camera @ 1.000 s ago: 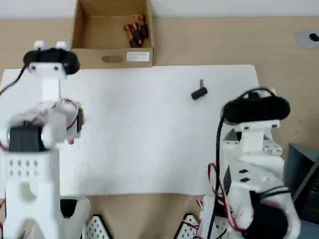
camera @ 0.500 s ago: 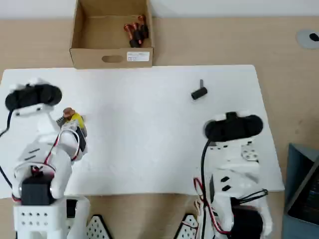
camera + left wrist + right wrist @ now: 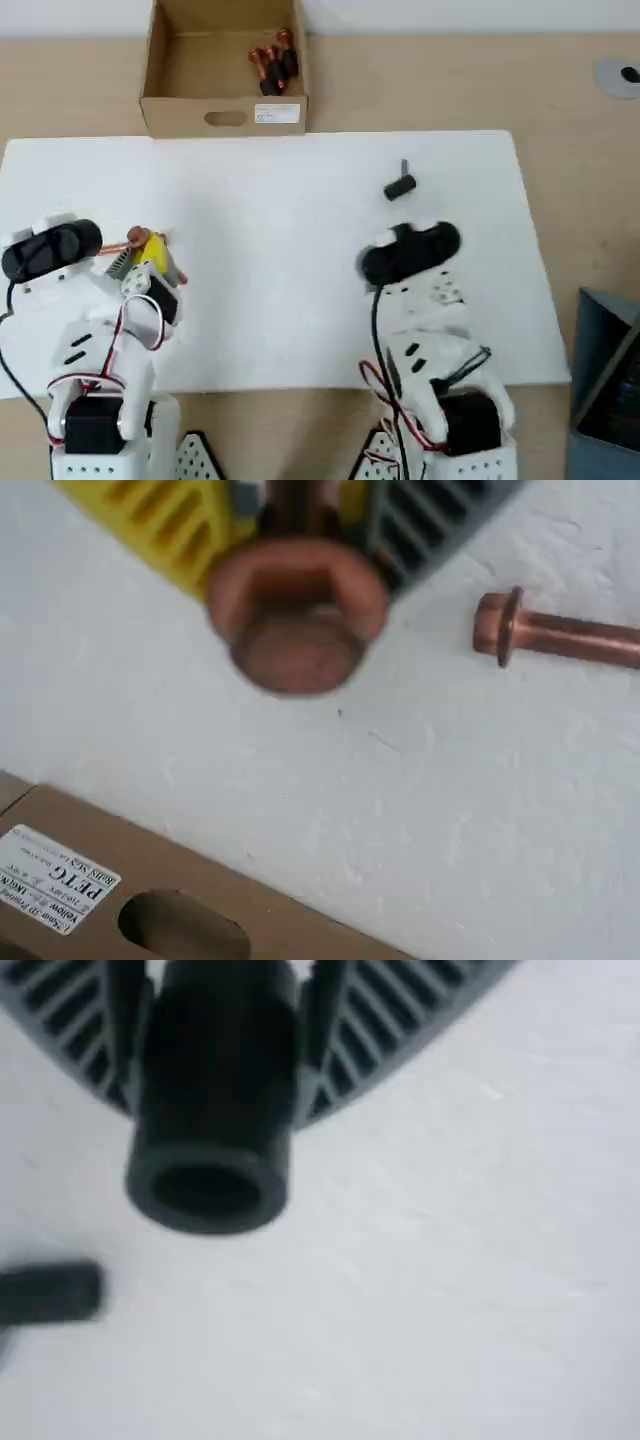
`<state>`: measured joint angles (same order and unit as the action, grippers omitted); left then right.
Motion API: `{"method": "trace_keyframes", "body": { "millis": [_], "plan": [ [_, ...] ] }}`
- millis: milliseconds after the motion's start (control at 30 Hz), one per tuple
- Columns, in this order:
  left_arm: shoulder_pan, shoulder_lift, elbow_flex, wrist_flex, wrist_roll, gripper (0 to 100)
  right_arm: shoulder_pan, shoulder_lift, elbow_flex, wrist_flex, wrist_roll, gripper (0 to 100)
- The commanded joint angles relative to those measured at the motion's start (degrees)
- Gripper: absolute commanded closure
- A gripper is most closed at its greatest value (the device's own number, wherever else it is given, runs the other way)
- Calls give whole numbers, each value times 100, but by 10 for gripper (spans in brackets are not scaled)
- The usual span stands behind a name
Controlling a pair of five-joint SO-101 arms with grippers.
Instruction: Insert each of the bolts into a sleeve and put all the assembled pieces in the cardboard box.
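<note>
left hand [image 3: 300,520]: bolt [image 3: 296,620] shank hidden | right hand [image 3: 215,1080]: sleeve [image 3: 210,1175] rear hidden

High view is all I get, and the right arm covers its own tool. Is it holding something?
Observer: Yes. The right tool grips a black sleeve, its open end pointing out.
Operator: Does the left one's bolt have a sleeve on yet?
Observer: No. The left tool holds a bare copper bolt, head sticking out.
Operator: Any more bolts nearby?
Observer: One loose bolt lies flat on the white mat beside it.
</note>
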<state>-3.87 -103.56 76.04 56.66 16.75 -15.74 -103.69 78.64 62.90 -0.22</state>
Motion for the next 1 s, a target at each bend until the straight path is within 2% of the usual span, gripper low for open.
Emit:
{"method": "trace_keyframes", "body": {
  "millis": [0, 200, 467, 767, 967],
  "plan": [
    [79, -101, 9, -343, 422, 998, -488, -629, 145, -510, -44, 989],
    [237, -101, -18, -1187, 695, 998, -1376, -637, 374, -1002, -35, 989],
    [1793, -101, -299, -1538, 1609, 998, -2281, -637, 347, -1002, 211, 989],
    [2453, -101, -800, -1530, 1591, 998, -2756, -646, 338, -1002, 1037, 989],
    [2541, -101, -932, -1495, 1345, 998, -2782, -646, 277, -1011, 1125, 989]
  ]
}}
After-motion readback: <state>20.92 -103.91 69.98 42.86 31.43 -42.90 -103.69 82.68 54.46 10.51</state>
